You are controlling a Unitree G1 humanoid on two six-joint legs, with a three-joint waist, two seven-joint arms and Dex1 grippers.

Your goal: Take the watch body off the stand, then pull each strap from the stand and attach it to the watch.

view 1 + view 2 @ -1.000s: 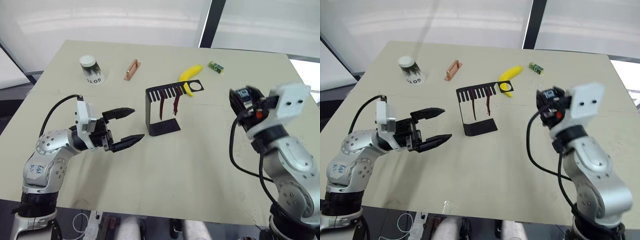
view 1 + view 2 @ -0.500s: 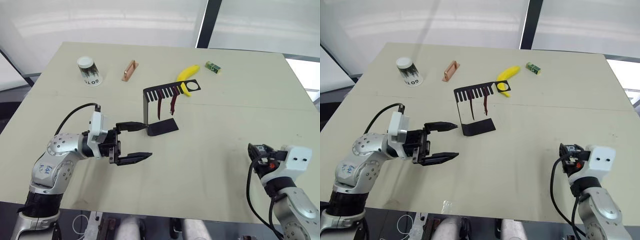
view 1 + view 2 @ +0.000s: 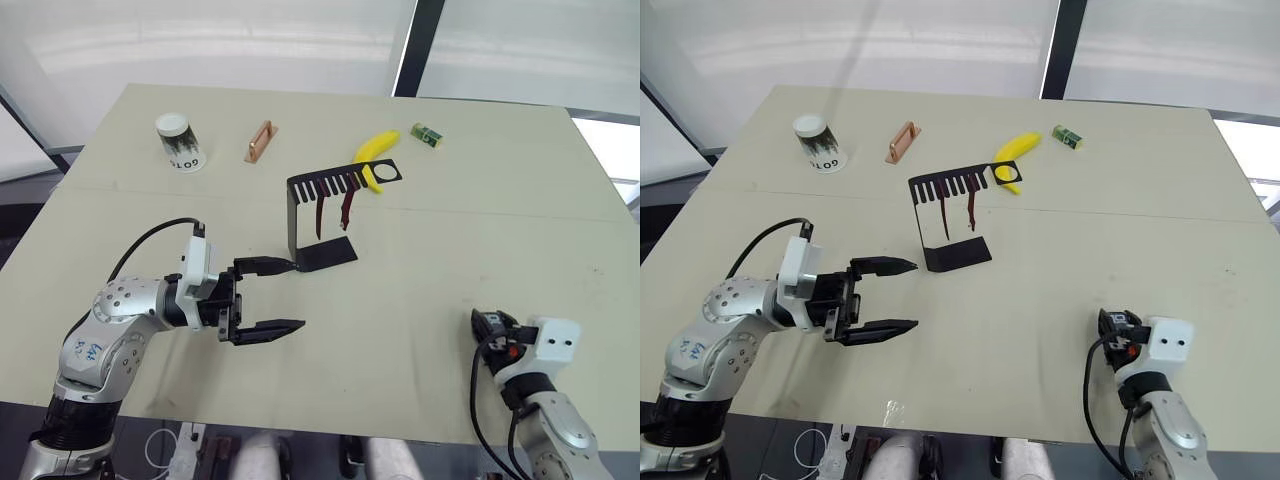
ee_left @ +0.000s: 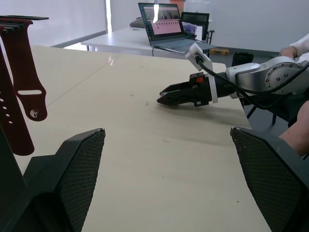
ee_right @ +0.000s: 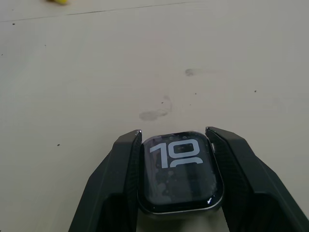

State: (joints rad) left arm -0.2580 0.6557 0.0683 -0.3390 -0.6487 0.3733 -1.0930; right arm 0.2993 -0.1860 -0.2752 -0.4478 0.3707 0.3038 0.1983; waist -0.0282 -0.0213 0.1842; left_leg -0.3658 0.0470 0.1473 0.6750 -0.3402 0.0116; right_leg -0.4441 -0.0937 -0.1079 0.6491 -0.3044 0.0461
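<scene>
Since a second ago the right hand has dropped from chest height beside the stand to low over the near right part of the counter, and the left hand has swung inward and nearer, now just short of the stand's flat base; the right hand's two black fingers are clamped on the watch body, one against each side of its case, the black screen facing the wrist camera with light digits showing; the left hand is spread wide with nothing between its fingers, pointing toward the stand, its upper fingertip close to the base; the stand sits upright near the middle of the counter, and the two dark red straps hang side by side from its slotted top arm, well apart from the watch body; behind the stand lie a banana, a small green block, a copper-coloured handle and an upturned cup along the far side.
</scene>
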